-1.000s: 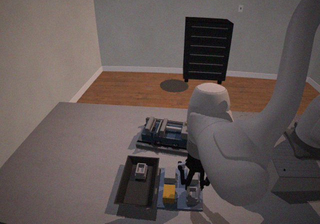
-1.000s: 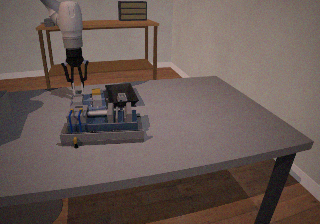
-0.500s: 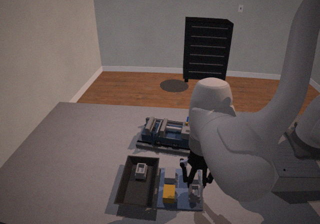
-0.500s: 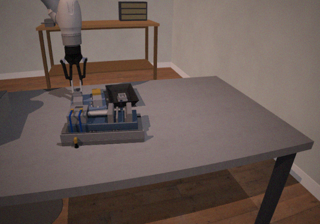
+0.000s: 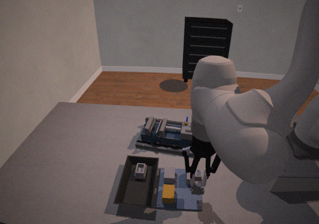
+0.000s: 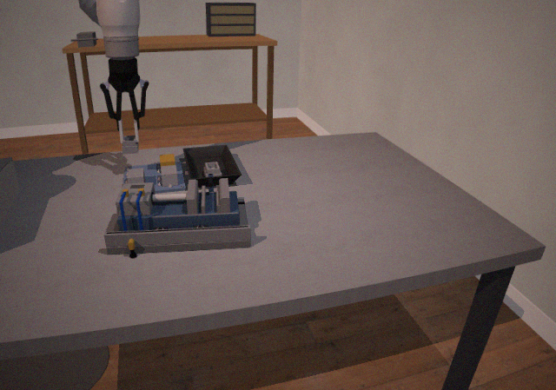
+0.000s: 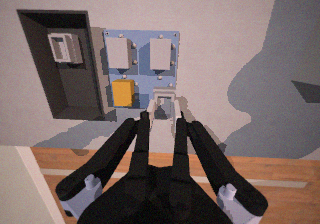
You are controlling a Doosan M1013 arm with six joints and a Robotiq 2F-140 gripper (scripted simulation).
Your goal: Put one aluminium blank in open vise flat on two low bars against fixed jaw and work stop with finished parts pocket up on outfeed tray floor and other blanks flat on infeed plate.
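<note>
My gripper (image 5: 198, 178) (image 6: 129, 140) (image 7: 164, 106) is shut on a finished part (image 5: 198, 180) (image 6: 129, 144) (image 7: 164, 98), a small grey block with its pocket up. It hangs a little above the near right corner of the blue infeed plate (image 5: 186, 198) (image 7: 142, 44). Two aluminium blanks (image 7: 119, 52) (image 7: 161, 53) and a brass blank (image 5: 168, 193) (image 6: 167, 159) (image 7: 123, 92) lie on the plate. Another finished part (image 5: 140, 170) (image 6: 212, 168) (image 7: 64, 47) lies pocket up in the dark outfeed tray (image 5: 133, 190) (image 6: 195, 163) (image 7: 75, 91). The vise (image 5: 164, 135) (image 6: 193, 204) stands open, with nothing between its jaws.
The arm's large grey links fill the right of the top view. A small yellow-topped knob (image 6: 131, 244) stands in front of the vise's base. A wooden shelf and a black drawer cabinet stand off the table.
</note>
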